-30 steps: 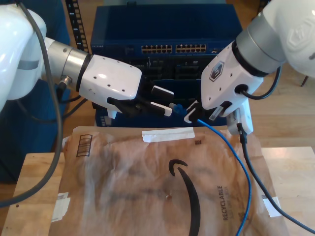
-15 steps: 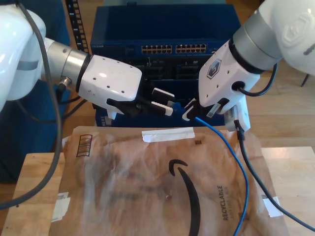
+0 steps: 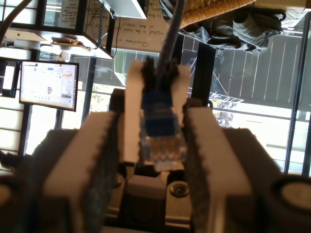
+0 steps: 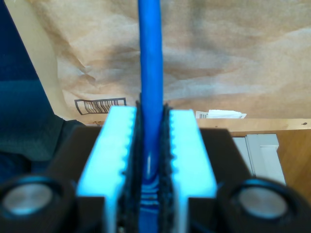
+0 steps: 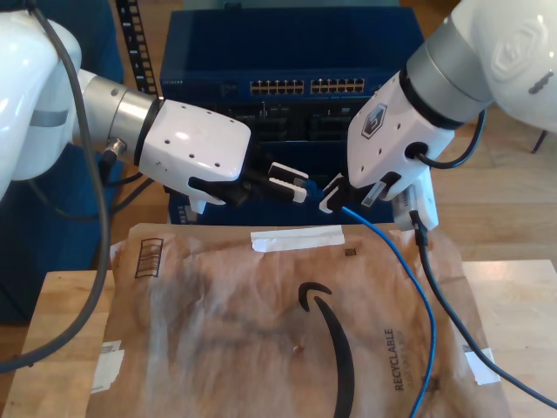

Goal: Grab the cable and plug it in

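My second gripper (image 4: pixel 150 145) clamped the cable (image 5: pixel 416 305) behind its plug (image 3: pixel 160 131). The plug pointed lengthwise into my first gripper (image 3: pixel 154 145), whose fingers flanked it; contact unclear.

This looks like a lab or tech workshop: a blue network switch (image 5: pixel 296 83) with rows of ports sits at top centre of the exterior view, a computer monitor (image 3: pixel 48 86) glows, and handwritten notes (image 3: pixel 143 31) hang nearby.
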Controlling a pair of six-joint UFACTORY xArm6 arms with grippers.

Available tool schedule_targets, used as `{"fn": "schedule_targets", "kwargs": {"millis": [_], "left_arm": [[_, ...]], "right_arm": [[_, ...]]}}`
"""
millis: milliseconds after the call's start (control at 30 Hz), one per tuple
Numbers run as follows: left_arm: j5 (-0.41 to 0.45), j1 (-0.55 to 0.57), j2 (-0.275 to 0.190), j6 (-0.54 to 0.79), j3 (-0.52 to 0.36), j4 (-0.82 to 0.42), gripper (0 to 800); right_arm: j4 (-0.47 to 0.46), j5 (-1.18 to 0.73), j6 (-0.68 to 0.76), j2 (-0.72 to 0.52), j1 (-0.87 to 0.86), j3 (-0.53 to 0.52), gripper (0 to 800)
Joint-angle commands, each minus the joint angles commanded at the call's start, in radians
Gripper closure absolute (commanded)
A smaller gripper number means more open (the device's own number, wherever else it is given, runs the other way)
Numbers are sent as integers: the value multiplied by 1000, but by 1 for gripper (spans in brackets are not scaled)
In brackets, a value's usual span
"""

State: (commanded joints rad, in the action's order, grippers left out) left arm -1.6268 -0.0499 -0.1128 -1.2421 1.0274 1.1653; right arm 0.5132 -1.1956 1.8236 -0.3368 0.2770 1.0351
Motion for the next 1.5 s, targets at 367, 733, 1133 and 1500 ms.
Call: {"fn": "schedule_targets", "kwargs": {"millis": [367,733,1133,1500], "left_arm": [[0,0,0,5,-2,-2,778],[-3,3,-6,-28,-5,-2,798],[-118,2,2,-275,8,-5,798],[-262,-91,115,-334,66,25,799]], "right_arm": [[0,0,0,6,3,5,794],[-3,-2,-11,-11,31,3,3],[-11,68,-181,-120,31,5,2],[-3,115,-178,-186,32,-11,3]]}}
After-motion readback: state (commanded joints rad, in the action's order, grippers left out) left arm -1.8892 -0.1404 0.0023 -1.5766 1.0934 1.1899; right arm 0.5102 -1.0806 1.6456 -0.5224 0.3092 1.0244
